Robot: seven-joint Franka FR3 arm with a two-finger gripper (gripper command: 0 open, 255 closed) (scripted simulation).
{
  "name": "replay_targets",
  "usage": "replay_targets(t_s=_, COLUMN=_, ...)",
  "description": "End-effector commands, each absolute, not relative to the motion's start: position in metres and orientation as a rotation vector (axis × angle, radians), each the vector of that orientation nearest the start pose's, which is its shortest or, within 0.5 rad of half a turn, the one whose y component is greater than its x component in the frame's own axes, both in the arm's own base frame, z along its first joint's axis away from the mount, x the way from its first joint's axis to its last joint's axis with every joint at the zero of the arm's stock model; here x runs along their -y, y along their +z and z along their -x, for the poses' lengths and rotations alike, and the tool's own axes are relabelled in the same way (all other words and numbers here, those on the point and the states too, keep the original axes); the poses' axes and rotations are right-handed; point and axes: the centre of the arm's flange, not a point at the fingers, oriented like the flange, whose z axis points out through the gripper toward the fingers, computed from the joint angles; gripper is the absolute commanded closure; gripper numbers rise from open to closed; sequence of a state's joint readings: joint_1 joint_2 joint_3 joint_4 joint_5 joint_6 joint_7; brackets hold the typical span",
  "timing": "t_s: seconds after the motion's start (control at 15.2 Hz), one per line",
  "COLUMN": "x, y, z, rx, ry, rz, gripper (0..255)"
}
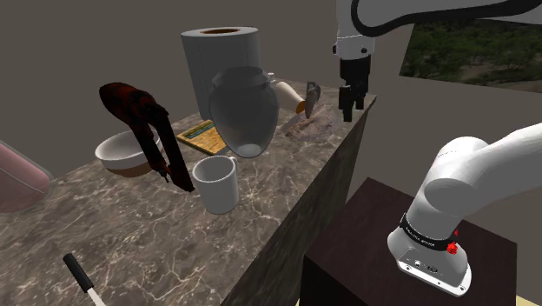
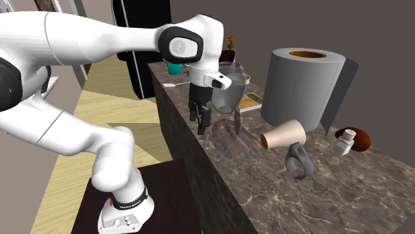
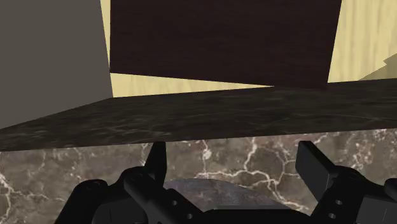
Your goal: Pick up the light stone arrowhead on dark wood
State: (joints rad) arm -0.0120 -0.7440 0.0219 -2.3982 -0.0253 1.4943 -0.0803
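Risk of a knock-over. Left to right in the shoulder view: grey jug [image 1: 244, 111], then grey arrowhead [image 1: 311, 90], seemingly upright on its dark base [image 1: 300, 129], then end effector [image 1: 352, 109], fingers spread and empty, hanging at the counter [image 1: 156, 235] edge just beside it. Too low a sweep leftward: arrowhead toppled toward the jug. Too short: fingers closing on air or scraping the edge.

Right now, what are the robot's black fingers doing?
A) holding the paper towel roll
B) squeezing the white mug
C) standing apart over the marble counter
C: in the wrist view the gripper has its fingers apart, touching nothing, with the marble counter beyond them.
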Motion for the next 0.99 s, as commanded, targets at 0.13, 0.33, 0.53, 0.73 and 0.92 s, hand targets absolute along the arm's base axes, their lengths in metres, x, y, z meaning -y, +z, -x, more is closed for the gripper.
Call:
replay_targets(t_s=0.13, x=0.0, y=0.559, z=-0.326, rx=0.071, ry=0.192, rz=3.15, gripper=0)
replay_targets(t_s=0.33, x=0.004, y=0.571, z=-0.355, rx=-0.019, ry=0.096, rz=3.127, gripper=0)
replay_targets(t_s=0.53, x=0.011, y=0.585, z=-0.382, rx=-0.108, ry=0.003, rz=3.099, gripper=0)
replay_targets(t_s=0.73, x=0.019, y=0.6, z=-0.409, rx=-0.194, ry=-0.089, rz=3.065, gripper=0)
replay_targets(t_s=0.92, x=0.026, y=0.611, z=-0.427, rx=-0.256, ry=-0.155, rz=3.038, gripper=0)
